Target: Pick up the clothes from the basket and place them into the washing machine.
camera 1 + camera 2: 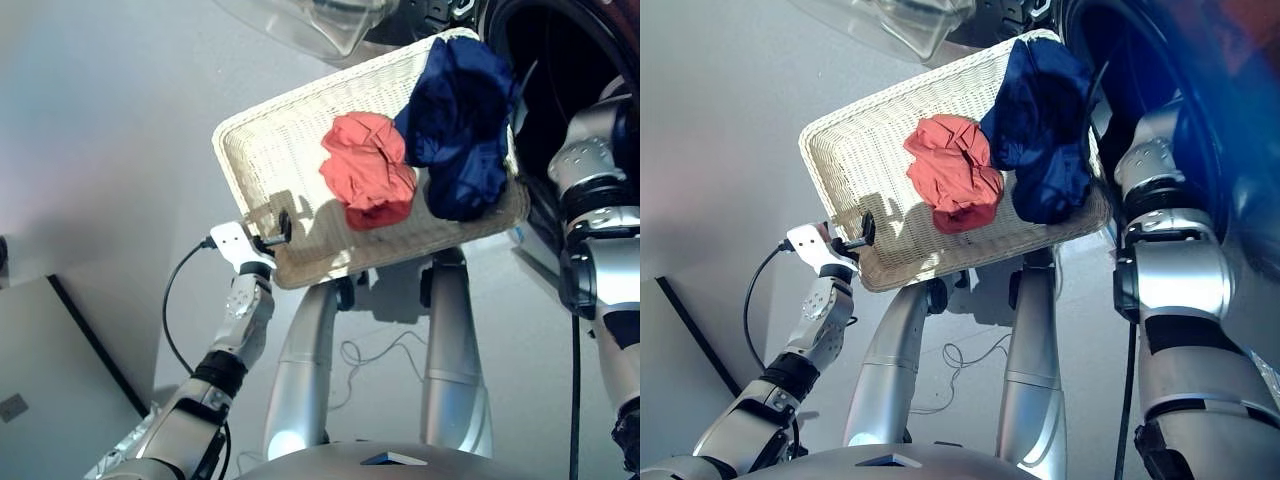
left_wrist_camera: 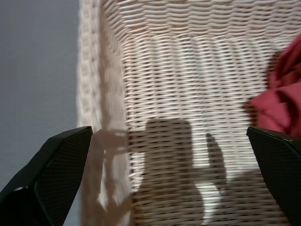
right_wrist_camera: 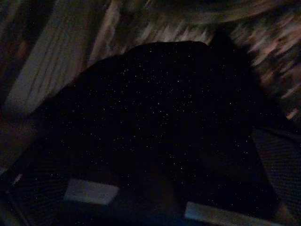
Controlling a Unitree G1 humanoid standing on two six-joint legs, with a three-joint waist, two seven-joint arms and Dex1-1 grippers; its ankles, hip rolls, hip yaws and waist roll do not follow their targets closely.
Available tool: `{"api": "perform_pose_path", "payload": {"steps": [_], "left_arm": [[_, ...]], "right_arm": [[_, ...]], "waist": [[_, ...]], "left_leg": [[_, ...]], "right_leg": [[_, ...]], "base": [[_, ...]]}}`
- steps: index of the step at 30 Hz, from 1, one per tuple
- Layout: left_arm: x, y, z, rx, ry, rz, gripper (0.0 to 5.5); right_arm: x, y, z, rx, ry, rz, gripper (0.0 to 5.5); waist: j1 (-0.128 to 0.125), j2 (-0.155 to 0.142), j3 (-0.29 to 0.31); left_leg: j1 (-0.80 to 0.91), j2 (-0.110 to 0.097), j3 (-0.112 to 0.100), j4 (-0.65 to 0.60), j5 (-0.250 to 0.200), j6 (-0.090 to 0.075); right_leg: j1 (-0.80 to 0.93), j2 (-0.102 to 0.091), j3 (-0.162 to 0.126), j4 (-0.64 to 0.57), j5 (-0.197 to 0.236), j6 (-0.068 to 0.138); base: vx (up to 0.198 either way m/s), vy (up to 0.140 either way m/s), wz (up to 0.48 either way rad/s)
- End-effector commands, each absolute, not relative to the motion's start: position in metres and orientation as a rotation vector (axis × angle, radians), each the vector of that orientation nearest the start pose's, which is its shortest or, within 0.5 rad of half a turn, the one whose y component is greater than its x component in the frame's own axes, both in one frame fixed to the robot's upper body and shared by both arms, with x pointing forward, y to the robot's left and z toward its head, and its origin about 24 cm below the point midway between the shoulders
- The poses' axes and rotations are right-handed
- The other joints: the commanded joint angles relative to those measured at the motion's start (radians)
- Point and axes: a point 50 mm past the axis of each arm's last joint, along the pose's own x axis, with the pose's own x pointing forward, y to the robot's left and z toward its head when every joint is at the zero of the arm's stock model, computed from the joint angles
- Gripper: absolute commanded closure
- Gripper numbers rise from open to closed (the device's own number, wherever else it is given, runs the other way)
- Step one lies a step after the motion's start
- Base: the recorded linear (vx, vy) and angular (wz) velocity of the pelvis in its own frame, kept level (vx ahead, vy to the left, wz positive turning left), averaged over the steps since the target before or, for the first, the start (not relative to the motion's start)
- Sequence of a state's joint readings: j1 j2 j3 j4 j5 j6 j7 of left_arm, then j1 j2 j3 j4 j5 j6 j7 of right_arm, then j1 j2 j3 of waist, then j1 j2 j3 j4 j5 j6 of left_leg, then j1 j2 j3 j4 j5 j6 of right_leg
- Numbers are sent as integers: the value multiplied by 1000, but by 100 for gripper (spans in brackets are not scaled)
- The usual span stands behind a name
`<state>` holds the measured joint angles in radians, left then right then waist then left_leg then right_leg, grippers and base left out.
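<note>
Grey floor, basket (image 1: 262,150) corner between spread left jaws (image 1: 279,233), orange-red garment (image 1: 368,168) apart, right jaws' state unclear.

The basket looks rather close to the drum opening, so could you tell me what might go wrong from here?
1. The navy garment spills over the rim of the basket on the washer side, so it may slide off.
2. The left pincer, open, hovers over the basket's near corner and could nudge it.
3. The right arm reaches into the dark drum, its pincer unseen; dark cloth may snag.
</note>
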<state>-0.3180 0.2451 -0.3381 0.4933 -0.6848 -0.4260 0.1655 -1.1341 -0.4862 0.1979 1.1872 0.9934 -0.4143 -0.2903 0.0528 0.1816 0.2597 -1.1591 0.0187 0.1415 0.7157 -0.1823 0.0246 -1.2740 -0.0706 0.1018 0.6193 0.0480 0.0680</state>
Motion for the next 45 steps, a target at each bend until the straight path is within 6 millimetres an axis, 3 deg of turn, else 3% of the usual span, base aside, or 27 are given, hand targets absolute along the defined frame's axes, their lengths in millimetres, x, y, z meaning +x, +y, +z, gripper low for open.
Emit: {"api": "perform_pose_path", "payload": {"steps": [1, 3, 7, 10, 17, 21, 29, 33, 37, 39, 40, 45], "left_arm": [[306, 165, 52, -330, -166, 29, 0], [308, 161, 56, -334, -178, -5, 0], [315, 150, 57, -317, -157, -67, 0], [323, 141, 57, -301, -137, -91, 0], [346, 118, 61, -310, -81, -90, 0], [356, 110, 63, -291, -48, -83, 0], [366, 104, 67, -229, -19, -61, 0], [371, 110, 67, -217, 8, -19, 0], [373, 121, 63, -211, 38, 25, 0], [375, 125, 65, -182, 36, 32, 509], [376, 127, 67, -165, 33, 35, 550], [378, 128, 74, -167, -1, 33, 550]], "right_arm": [[406, -243, 207, 371, -355, -381, 0], [408, -220, 186, 335, -297, -285, 0], [405, -183, 161, 158, -235, -85, 0], [398, -164, 145, -38, -207, 60, 0], [378, -123, 114, -229, -183, 274, 0], [375, -110, 116, -294, -217, 298, 0], [364, -83, 133, -251, -335, 359, 0], [355, -68, 147, -219, -420, 405, 0], [349, -57, 148, -187, -439, 431, 0], [347, -54, 147, -158, -435, 439, 0], [347, -52, 146, -158, -433, 447, 0], [347, -53, 133, -161, -385, 442, 0]], "waist": [[25, -18, -42], [19, -30, -42], [1, -57, -44], [-15, -75, -42], [-52, -114, -35], [-70, -120, -33], [-97, -127, -26], [-114, -138, -18], [-127, -153, -14], [-135, -161, -12], [-139, -164, -11], [-147, -165, -15]], "left_leg": [[36, -11, -31, -126, 23, -5], [60, -8, -37, -155, 37, -11], [94, -9, -47, -206, 63, -17], [122, -12, -57, -237, 82, -22], [144, -9, -69, -254, 93, -21], [123, -2, -74, -242, 91, -20], [52, 13, -74, -176, 64, -17], [-15, 24, -67, -91, 29, -11], [-59, 41, -62, -30, 0, -1], [-71, 48, -58, -9, -12, 3], [-78, 49, -57, 0, -16, 4], [-81, 46, -61, -10, -11, 1]], "right_leg": [[74, 28, -105, -61, -57, -30], [106, 21, -115, -97, -45, -28], [155, 17, -130, -153, -24, -26], [189, 13, -140, -187, -12, -22], [225, 25, -150, -223, 0, -21], [207, 27, -147, -218, 0, -21], [143, 45, -140, -187, -10, -25], [81, 67, -139, -138, -21, -27], [38, 89, -133, -110, -26, -26], [28, 93, -129, -102, -27, -26], [24, 95, -130, -100, -27, -27], [20, 90, -134, -106, -24, -25]], "base": [[0, 0, 0], [8, -25, 42], [4, -13, 16], [4, -18, 16], [0, 0, 0], [0, 0, 0], [0, 0, 0], [0, 0, 0], [10, 25, -192], [9, 2, -218], [24, -2, -241], [14, 1, -78]]}}
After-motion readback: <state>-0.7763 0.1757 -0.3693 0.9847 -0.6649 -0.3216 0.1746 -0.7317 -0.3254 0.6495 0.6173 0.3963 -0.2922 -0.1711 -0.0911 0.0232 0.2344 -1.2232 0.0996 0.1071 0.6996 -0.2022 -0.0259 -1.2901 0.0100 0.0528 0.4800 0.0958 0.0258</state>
